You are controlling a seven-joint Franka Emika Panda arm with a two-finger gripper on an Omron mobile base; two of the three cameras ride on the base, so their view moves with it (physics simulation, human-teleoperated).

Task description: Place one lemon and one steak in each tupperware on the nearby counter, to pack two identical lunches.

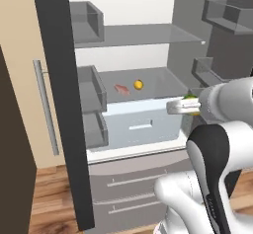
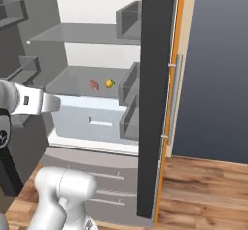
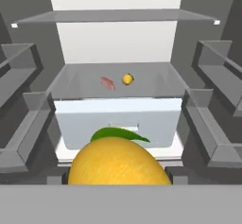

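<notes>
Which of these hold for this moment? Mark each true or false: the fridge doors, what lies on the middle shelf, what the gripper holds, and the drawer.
1. Both fridge doors stand open. True.
2. A lemon and a steak lie side by side on the middle shelf. True.
3. The gripper is empty. False: it is closed on a second lemon, which fills the bottom of the hand view.
4. The steak lies in the white drawer. False: it lies on the shelf above the drawer, beside the lemon.
5. The top shelf carries a lemon. False: nothing shows on it.
</notes>
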